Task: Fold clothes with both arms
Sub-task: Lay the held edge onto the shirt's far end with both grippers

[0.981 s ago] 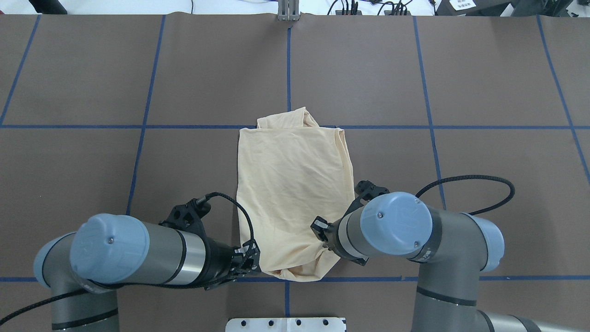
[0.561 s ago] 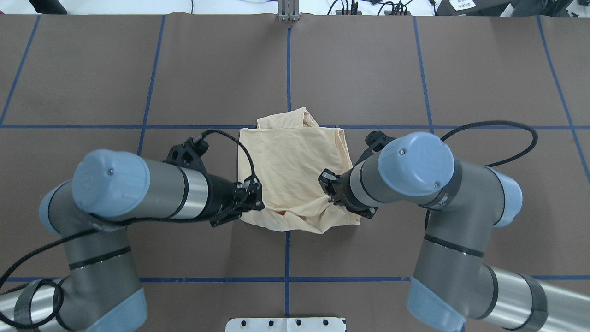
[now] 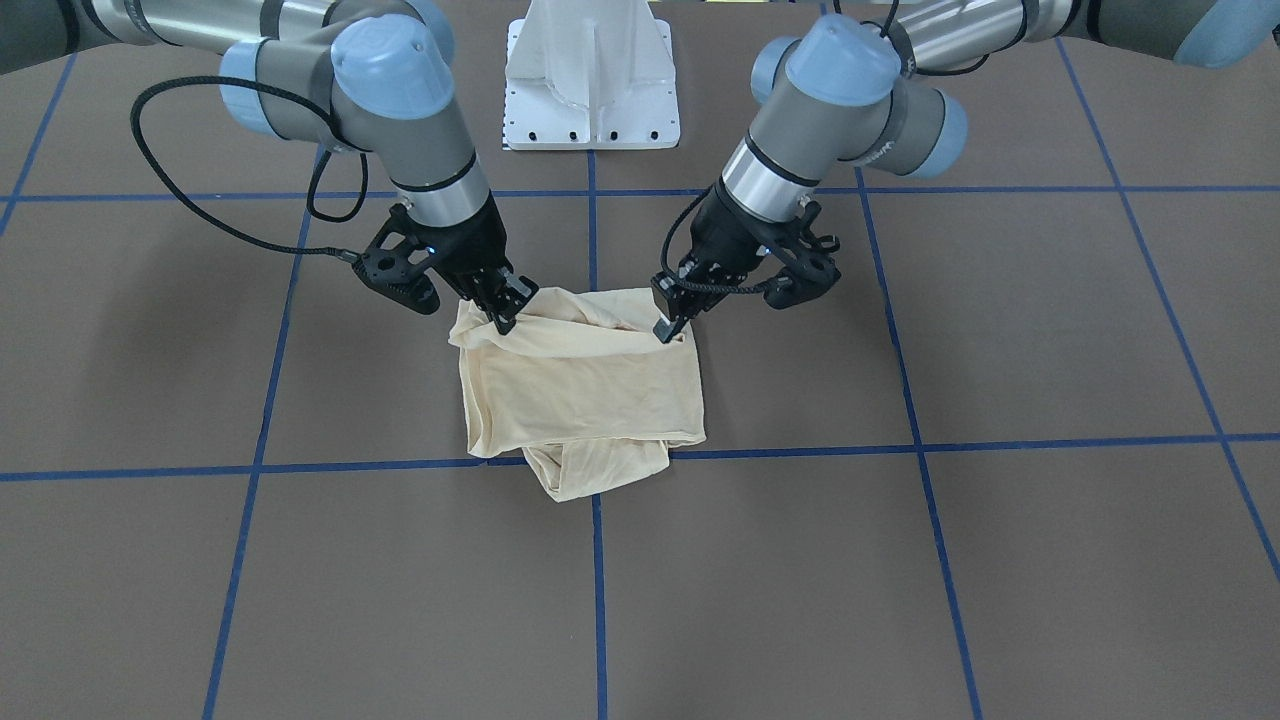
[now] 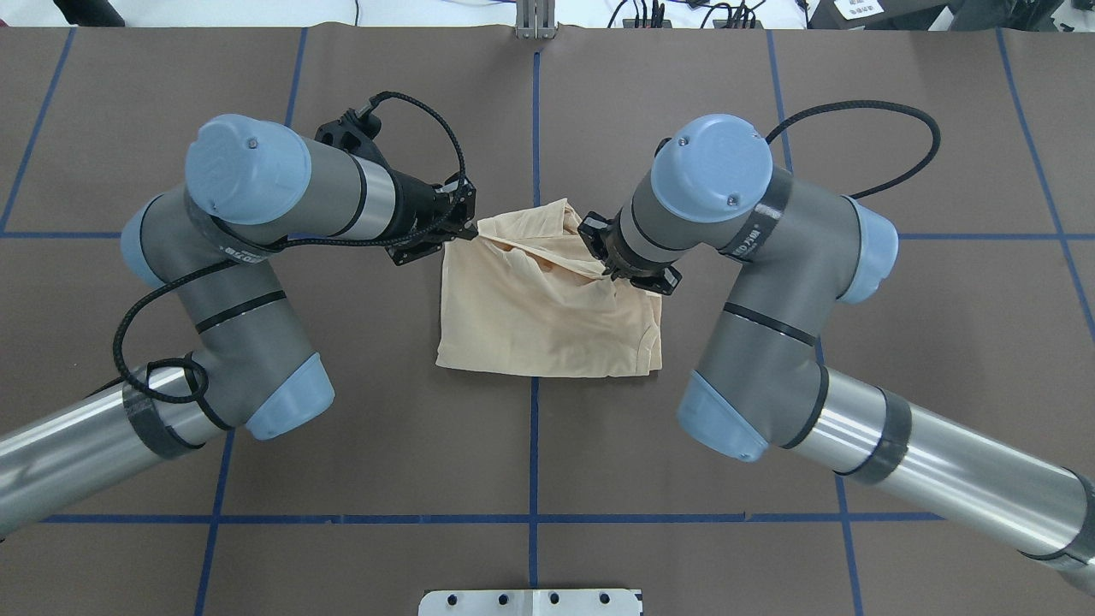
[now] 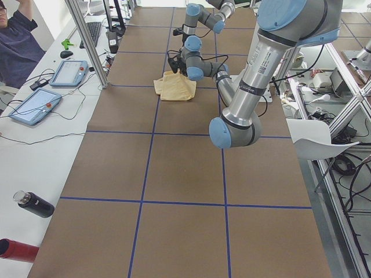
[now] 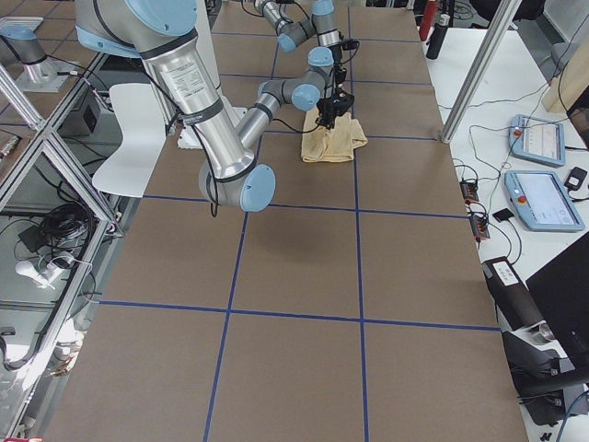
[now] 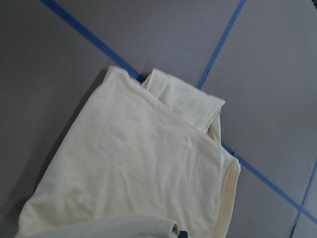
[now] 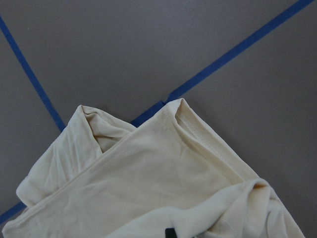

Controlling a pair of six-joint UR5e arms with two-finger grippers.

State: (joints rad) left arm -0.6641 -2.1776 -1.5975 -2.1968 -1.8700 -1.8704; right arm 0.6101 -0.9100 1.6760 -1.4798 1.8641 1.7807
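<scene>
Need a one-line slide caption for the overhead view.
Black left gripper and right gripper pinch the top layer of a pale cream-yellow shirt doubled over on the brown, blue-taped table.

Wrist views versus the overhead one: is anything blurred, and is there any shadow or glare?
Left wrist view: the shirt is slightly soft, with a dark shadow along its left edge in the picture. Right wrist view: crisper, hem stitching shows. Overhead view: even light, no glare, only a thin shadow at the shirt's near edge.

Robotics lab, teach pendants (image 5: 68, 73), aluminium post (image 5: 87, 43), blue-taped table (image 4: 684, 128)
</scene>
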